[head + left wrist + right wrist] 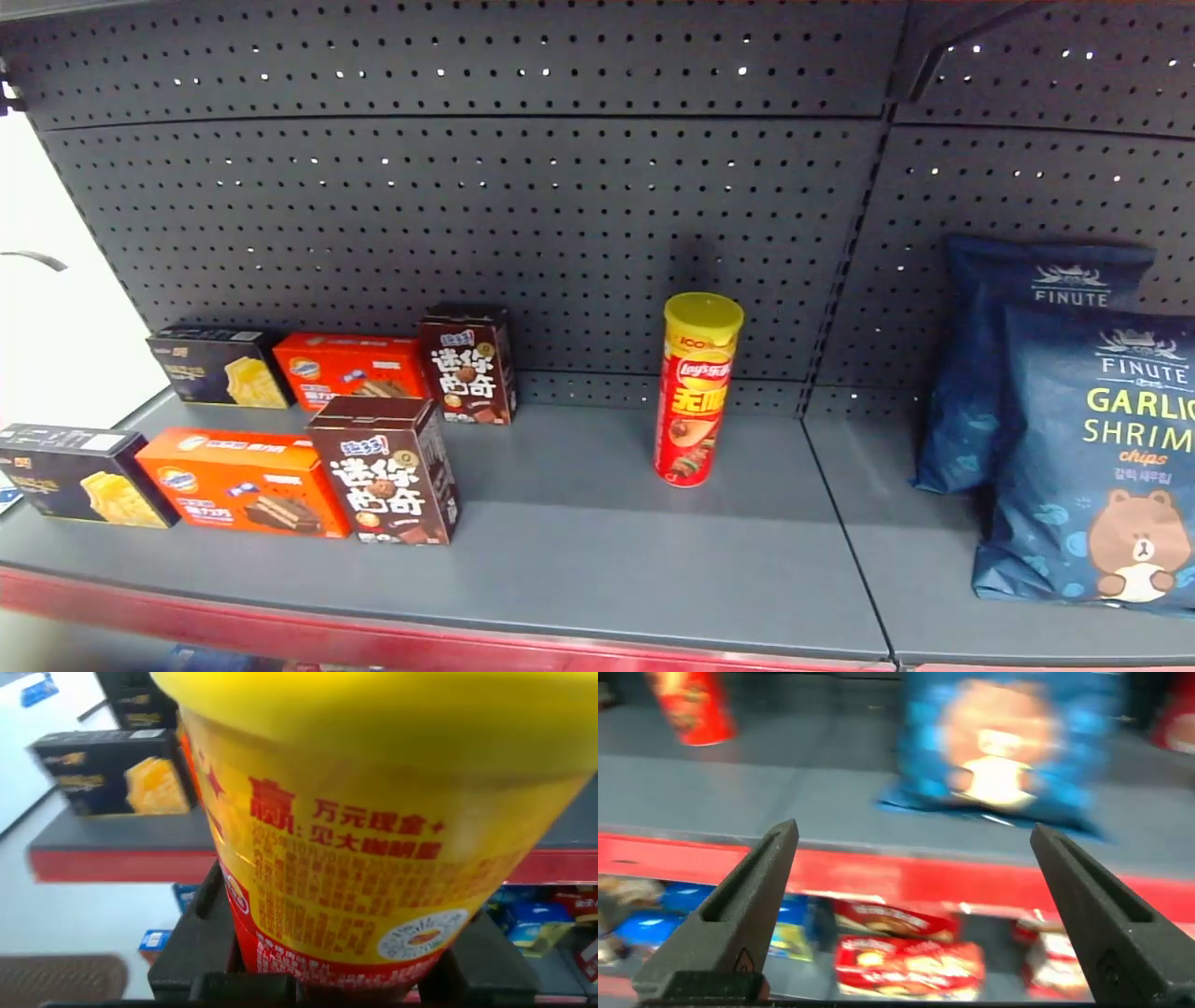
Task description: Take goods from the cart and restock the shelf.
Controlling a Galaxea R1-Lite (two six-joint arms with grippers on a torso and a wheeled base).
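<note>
**Left gripper** (341, 975): its dark fingers (192, 952) stand on either side of a red-and-yellow cardboard crisp tube (374, 859) and are clamped on it. The tube's yellow top end runs off the frame, and its base is hidden between the fingers. Beyond this gripper and off to one side, a black carton with a yellow picture (112, 770) lies on the grey metal shelf with a red front lip (121, 845). Goods on the level below are too blurred to identify.

**Right gripper** (913, 835): the fingers are spread well apart with nothing between them. Straight ahead of it, past the red lip, sits a blue foil snack bag with a bear picture (999, 756), heavily blurred. Farther off to one side is a second crisp tube (691, 709), cut off at the frame edge. Below the fingers, red packets (906, 952) lie on a lower level, with details illegible.

**Head view:**
- The second crisp tube (695, 392) stands upright and alone on the shelf (607, 560), near the perforated back panel (513, 205).
- Black, orange and brown cartons (243, 481) sit in two rows well apart from it.
- The snack bag (1092, 467) is cropped at the edge and covers much of a rear blue bag (1018, 355).
</note>
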